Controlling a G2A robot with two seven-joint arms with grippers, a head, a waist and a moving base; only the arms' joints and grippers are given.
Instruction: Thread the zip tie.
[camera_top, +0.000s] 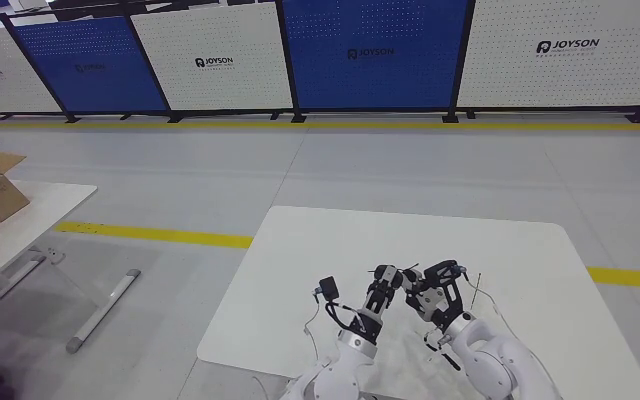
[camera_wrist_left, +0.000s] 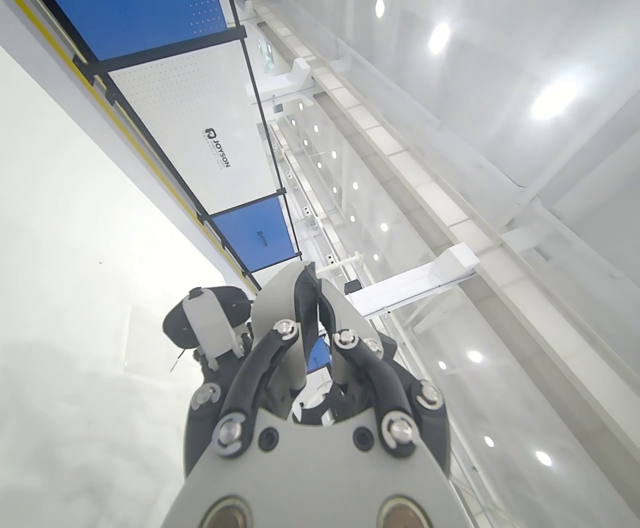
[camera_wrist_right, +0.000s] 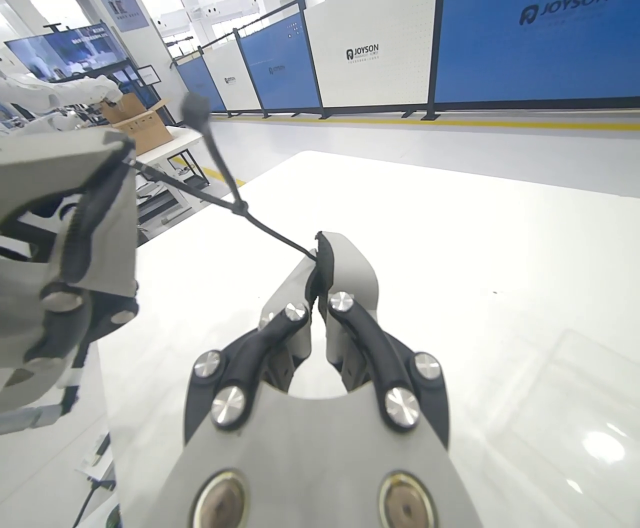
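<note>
A thin black zip tie (camera_wrist_right: 270, 232) is stretched between my two grippers above the white table (camera_top: 330, 250). Its small head (camera_wrist_right: 240, 207) sits midway along the strap, and a loose end rises from it. My right gripper (camera_wrist_right: 318, 257) is shut on one end of the strap. My left gripper (camera_wrist_right: 125, 155) is shut on the other end, close beside the right one. In the top view both grippers, left (camera_top: 388, 275) and right (camera_top: 432, 275), hang over the middle of the table. In the left wrist view my left gripper (camera_wrist_left: 310, 280) points up, its fingers pressed together.
A second white table with a cardboard box (camera_wrist_right: 140, 122) stands off to the left. Blue and white partition panels (camera_top: 375, 55) line the back behind a yellow floor stripe. The table surface stretches bare ahead of the grippers.
</note>
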